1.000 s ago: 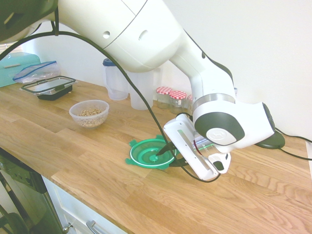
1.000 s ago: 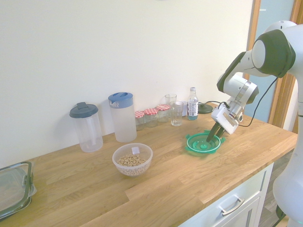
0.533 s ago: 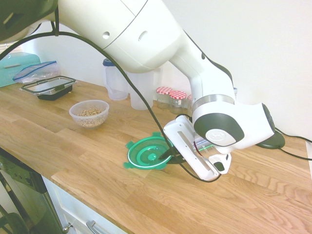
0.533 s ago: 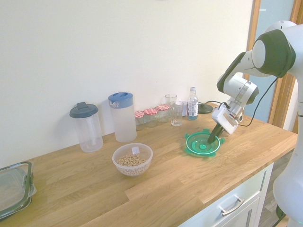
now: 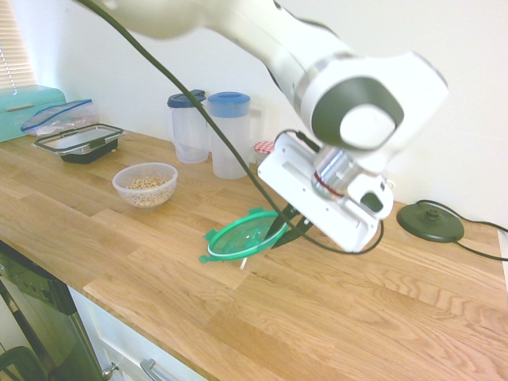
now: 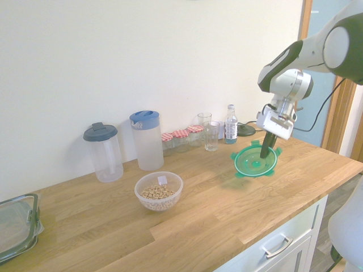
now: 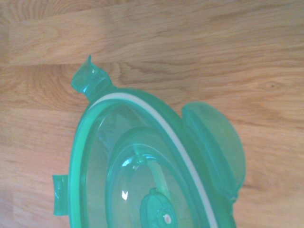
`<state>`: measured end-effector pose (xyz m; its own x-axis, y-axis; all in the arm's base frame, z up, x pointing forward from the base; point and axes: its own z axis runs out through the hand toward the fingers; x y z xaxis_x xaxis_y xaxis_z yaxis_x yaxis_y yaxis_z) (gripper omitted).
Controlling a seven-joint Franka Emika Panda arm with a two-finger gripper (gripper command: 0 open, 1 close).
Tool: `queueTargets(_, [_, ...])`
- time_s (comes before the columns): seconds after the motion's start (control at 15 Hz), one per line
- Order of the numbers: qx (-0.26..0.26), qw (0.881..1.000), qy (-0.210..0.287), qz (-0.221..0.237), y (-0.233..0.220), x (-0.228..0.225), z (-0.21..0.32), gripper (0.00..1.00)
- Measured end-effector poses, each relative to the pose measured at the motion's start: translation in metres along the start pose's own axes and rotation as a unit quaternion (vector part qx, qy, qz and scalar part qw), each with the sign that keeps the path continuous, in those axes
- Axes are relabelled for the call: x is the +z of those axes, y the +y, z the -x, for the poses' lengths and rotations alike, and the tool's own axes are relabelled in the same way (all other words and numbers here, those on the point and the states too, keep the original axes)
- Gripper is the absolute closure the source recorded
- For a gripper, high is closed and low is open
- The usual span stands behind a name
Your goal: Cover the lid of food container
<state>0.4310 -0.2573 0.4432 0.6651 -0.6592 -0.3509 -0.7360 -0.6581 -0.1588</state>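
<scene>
**Green lid held tilted above the wooden surface**

The gripper (image 5: 279,230) is clamped on the lid (image 5: 238,236), its dark fingers pinching one edge of the rim. The lid hangs clear of the surface (image 5: 333,317), tilted: in the first exterior view the gripped side sits higher and the far side dips toward the wood, with a shadow just beneath it. It is round, so it has no long axis; its hollow inner face, with the white ring mark, is turned toward the gripper and faces up and sideways in the second exterior view. The clip tabs stick out around the rim, and the wrist view shows one broad tab flared outward beside the white ring.

The food container (image 6: 159,191), a clear round bowl holding beige grains, stands upright and uncovered on the surface, well apart from the lid. A small white label shows on its far inner wall in the second exterior view; any print on it is too small to read.

Behind it stand two tall clear jugs (image 6: 147,140), one with a blue top and one with a dark top, then jars with red chequered caps (image 6: 180,140), drinking glasses and a small bottle (image 6: 231,124) whose label is unreadable. A rectangular dark-rimmed container (image 5: 79,143) sits at the surface's far end.
</scene>
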Motion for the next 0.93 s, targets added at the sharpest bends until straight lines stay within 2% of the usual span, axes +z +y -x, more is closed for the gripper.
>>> queueTargets(0.13, [0.011, 0.997, 0.039, 0.060, -0.017, -0.046, 0.049, 1.00])
queueTargets(0.27, [0.023, 0.990, 0.094, 0.100, -0.051, -0.071, 0.087, 1.00])
queueTargets(0.47, [0.035, 0.971, 0.172, 0.163, -0.115, -0.089, 0.128, 1.00])
queueTargets(0.73, [0.060, 0.930, 0.272, 0.240, -0.196, -0.085, 0.184, 1.00])
queueTargets(0.93, [0.081, 0.890, 0.333, 0.302, -0.265, -0.048, 0.239, 1.00])
